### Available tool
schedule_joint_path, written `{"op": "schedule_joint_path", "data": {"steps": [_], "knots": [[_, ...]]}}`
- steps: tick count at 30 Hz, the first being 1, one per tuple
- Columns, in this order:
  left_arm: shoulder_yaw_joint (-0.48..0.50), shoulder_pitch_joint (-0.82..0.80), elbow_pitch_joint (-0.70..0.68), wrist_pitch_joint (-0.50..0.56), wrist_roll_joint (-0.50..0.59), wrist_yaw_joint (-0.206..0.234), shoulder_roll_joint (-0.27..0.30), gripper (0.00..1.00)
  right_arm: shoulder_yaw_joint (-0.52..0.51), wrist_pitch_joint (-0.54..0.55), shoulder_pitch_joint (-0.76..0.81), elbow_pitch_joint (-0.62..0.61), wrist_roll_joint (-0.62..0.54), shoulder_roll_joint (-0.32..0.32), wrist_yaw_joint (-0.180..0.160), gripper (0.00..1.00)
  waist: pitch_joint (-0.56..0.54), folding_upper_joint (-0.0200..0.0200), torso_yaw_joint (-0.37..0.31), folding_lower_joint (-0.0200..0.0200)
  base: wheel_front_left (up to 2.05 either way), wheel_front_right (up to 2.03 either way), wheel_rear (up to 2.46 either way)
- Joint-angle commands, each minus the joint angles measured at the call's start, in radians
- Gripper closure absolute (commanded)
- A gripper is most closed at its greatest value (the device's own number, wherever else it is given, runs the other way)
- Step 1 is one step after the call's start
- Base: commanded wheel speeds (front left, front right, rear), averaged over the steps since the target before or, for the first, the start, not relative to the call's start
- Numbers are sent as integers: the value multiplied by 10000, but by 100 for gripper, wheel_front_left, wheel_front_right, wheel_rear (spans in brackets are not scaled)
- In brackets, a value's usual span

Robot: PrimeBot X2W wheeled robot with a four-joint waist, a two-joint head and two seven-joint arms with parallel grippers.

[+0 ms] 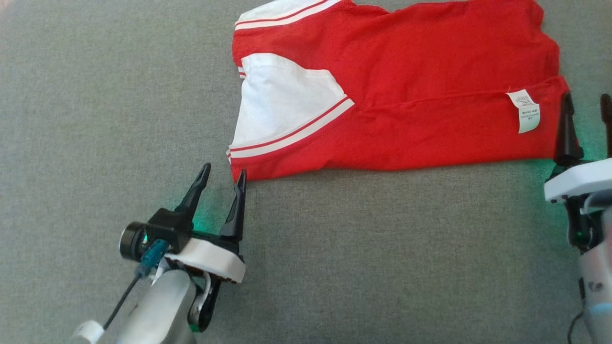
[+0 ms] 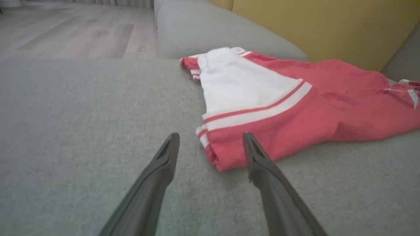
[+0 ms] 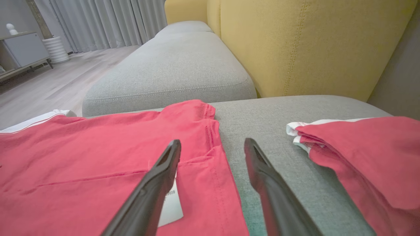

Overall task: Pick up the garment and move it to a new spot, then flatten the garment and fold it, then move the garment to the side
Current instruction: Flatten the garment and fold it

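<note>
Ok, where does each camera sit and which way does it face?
Head: looks down at the red garment on the grey cushion; left gripper lower left, right gripper at right.
Left wrist: along its open fingers at the garment's corner.
Right wrist: along its open fingers, over the white label, toward the yellow backrest.
Shared: garment in all.
</note>
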Motion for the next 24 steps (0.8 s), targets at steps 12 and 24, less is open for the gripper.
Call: {"op": "schedule_joint_path", "data": {"steps": [12, 24], "knots": [[128, -1108, 2065, -20, -61, -548, -162, 26, 493, -186, 232, -152, 265, -348, 67, 0, -17, 0, -283, 2, 0, 0, 0], [71, -1278, 2259, -110, 40, -1049, -269, 100, 328, 331, 558, 472, 496, -450, 67, 3, -479, 0, -21, 2, 0, 0, 0]]}}
